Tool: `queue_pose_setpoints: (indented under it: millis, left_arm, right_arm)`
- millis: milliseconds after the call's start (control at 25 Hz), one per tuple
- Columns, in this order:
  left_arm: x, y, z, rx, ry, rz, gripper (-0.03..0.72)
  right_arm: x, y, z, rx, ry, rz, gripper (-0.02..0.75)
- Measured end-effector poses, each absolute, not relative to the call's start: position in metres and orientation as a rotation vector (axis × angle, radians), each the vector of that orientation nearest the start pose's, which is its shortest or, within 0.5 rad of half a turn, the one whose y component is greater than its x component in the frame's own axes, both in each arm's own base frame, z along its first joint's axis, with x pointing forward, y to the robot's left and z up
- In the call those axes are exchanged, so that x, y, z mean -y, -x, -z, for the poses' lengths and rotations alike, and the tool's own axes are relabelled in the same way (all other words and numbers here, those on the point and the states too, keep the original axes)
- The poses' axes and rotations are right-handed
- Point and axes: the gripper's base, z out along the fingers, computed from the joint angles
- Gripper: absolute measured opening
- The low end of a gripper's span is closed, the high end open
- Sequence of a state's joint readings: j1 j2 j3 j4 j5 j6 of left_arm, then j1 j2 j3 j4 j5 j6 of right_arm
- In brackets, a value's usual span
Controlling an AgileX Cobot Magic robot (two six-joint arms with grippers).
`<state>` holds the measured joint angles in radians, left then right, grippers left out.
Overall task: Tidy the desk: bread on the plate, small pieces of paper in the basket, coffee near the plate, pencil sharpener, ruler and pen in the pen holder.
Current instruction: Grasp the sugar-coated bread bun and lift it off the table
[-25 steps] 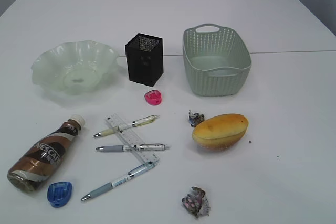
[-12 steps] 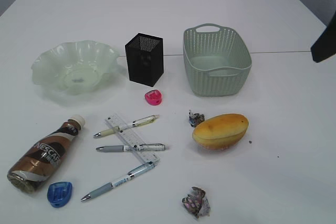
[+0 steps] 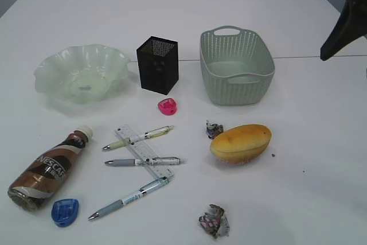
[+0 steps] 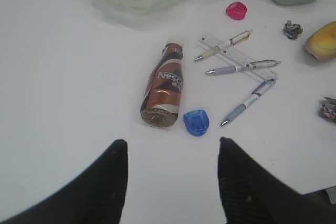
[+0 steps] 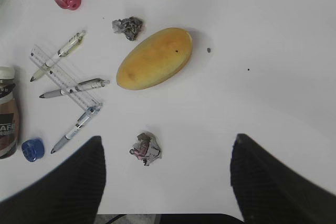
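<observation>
The bread (image 3: 241, 143) lies on the table right of centre, and it also shows in the right wrist view (image 5: 154, 58). One paper ball (image 3: 214, 128) lies by its left end. Another (image 3: 214, 220) is near the front edge. The coffee bottle (image 3: 49, 167) lies on its side at the left, with a blue sharpener (image 3: 65, 211) beside it. A pink sharpener (image 3: 167, 106) lies in front of the black pen holder (image 3: 157, 64). The ruler (image 3: 143, 151) and three pens (image 3: 143, 162) lie together. My left gripper (image 4: 172, 141) is open, above bare table before the bottle (image 4: 165, 90). My right gripper (image 5: 168, 137) is open, high above the bare right side of the table.
The pale green plate (image 3: 49, 64) stands at the back left. The green basket (image 3: 236, 64) stands at the back right of centre and holds nothing. A dark part of my right arm (image 3: 343, 18) shows at the upper right edge. A table seam runs behind the basket.
A dark part of my right arm has come into the exterior view at the right edge and moved further in. No object on the table has moved.
</observation>
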<state>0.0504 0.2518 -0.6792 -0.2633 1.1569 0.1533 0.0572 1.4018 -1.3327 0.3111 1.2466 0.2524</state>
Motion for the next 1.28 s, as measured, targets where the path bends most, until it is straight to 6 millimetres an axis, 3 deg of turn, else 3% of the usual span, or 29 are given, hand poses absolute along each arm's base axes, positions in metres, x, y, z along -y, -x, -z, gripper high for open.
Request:
queue_pose_setpoints:
  millis: [360,680,1080,1280]
  left_arm:
    - [0.022,-0.013,-0.316,-2.26,-0.111,0.237,0.403]
    - [0.023,-0.012,-0.314,-2.297,-0.114,0.254,0.403]
    - [0.023,-0.012,-0.314,-2.297,-0.1,0.271,0.403]
    - [0.023,-0.012,-0.314,-2.299,-0.077,0.283,0.403]
  right_arm:
    - [-0.047,-0.271,-0.352,-2.788,-0.43,-0.604,0.543]
    - [-0.05,-0.282,-0.344,-2.73,-0.81,-0.643,0.465]
    - [-0.094,-0.308,-0.307,-2.713,-0.974,-0.498,0.447]
    - [-0.102,-0.322,-0.284,-2.738,-1.053,-0.501,0.447]
